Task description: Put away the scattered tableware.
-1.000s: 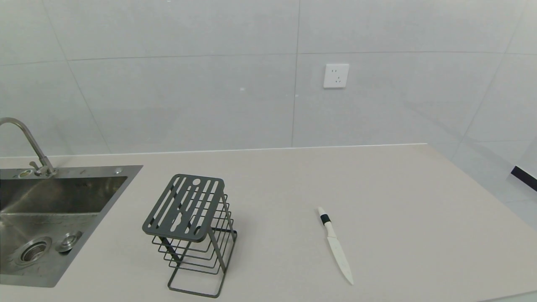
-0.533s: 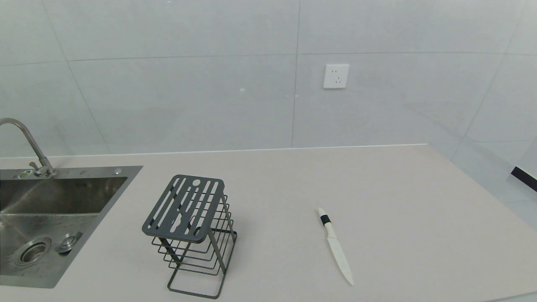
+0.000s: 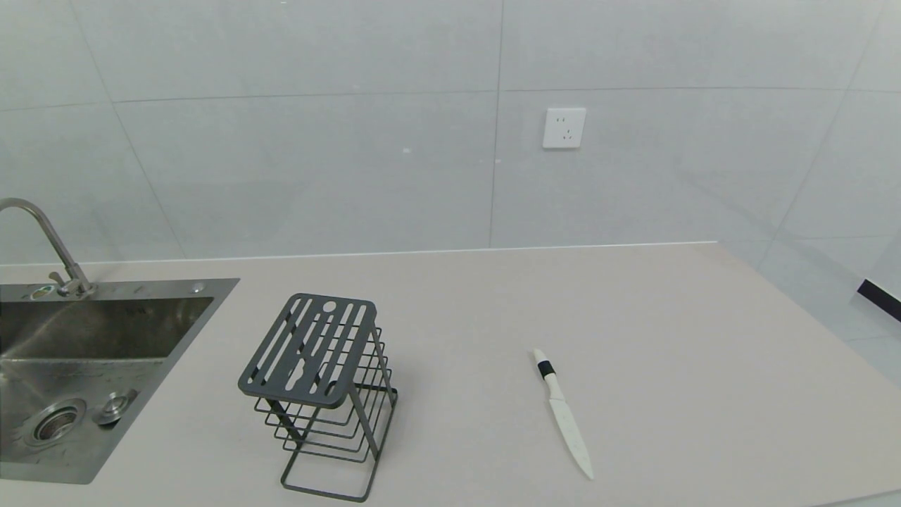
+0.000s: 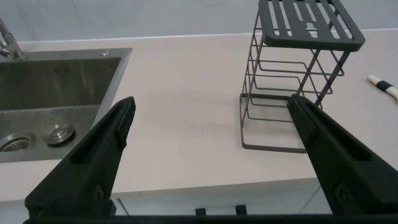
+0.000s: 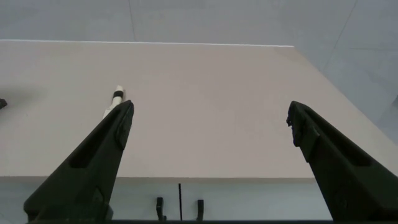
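Observation:
A white knife (image 3: 562,412) with a black band on its handle lies flat on the beige counter (image 3: 633,317), blade tip toward the front edge. A dark wire knife rack (image 3: 318,394) with a slotted top stands left of it, near the sink. My left gripper (image 4: 208,109) is open in front of the counter edge, facing the rack (image 4: 298,74) and the sink. My right gripper (image 5: 210,118) is open before the counter edge too, with the knife handle (image 5: 114,101) beyond one finger (image 5: 93,162). Neither holds anything.
A steel sink (image 3: 77,366) with a curved tap (image 3: 49,239) is set into the counter at the left. A tiled wall with a socket (image 3: 564,127) runs behind. The counter ends at the right (image 3: 809,310), with floor beyond.

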